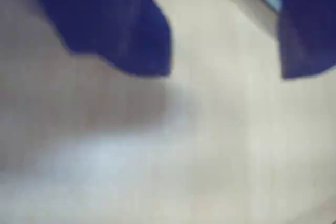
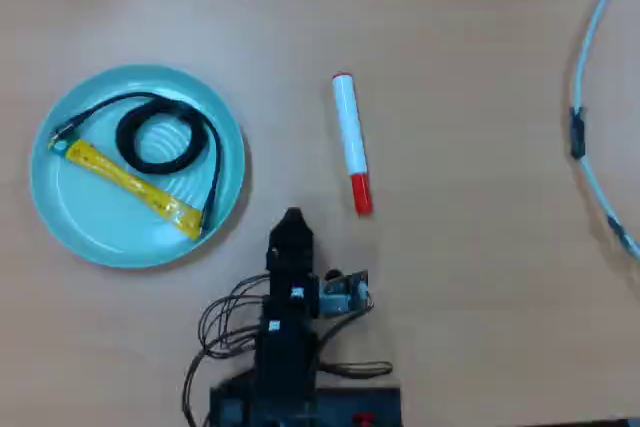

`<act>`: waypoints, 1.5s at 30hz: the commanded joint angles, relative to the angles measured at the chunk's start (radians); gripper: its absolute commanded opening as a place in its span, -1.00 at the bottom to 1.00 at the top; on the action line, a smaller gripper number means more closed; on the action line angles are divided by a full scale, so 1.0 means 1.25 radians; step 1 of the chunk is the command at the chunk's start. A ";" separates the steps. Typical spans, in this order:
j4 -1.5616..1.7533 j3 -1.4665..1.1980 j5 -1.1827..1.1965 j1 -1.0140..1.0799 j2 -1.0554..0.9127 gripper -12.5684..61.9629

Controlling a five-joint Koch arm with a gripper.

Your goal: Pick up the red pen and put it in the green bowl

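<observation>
Gripper [image 1: 226, 74] spread apart, two blue jaws with bare table between, holding nothing. Red pen [image 2: 351, 143] flat on wooden table [image 2: 470, 277] in overhead view, near upright, red cap toward arm, just beyond arm tip. Green bowl [image 2: 80, 232] left of pen, apart, holding black cable [image 2: 165, 137] and yellow strip [image 2: 130, 182]. Pale-blue hoop [image 2: 590, 37] cuts right edge. Wide bare table between pen and hoop.

Bare table all round the red pen [image 2: 351, 143]; green bowl [image 2: 137, 165] at 9 o'clock, coiled black cable [image 2: 165, 137] and yellow strip [image 2: 130, 187] fill it.
</observation>
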State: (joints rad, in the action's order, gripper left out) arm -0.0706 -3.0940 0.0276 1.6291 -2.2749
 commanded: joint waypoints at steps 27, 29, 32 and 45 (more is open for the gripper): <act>-0.659 0.604 0.091 -0.162 -0.071 -0.15; -0.675 0.644 0.119 -0.163 -0.069 -0.14; -0.715 0.724 0.145 -0.166 -0.055 -0.14; -0.922 1.081 0.237 -0.191 0.163 -0.12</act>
State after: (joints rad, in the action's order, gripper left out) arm -1.2103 -1.8684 0.2915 1.3898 -2.1138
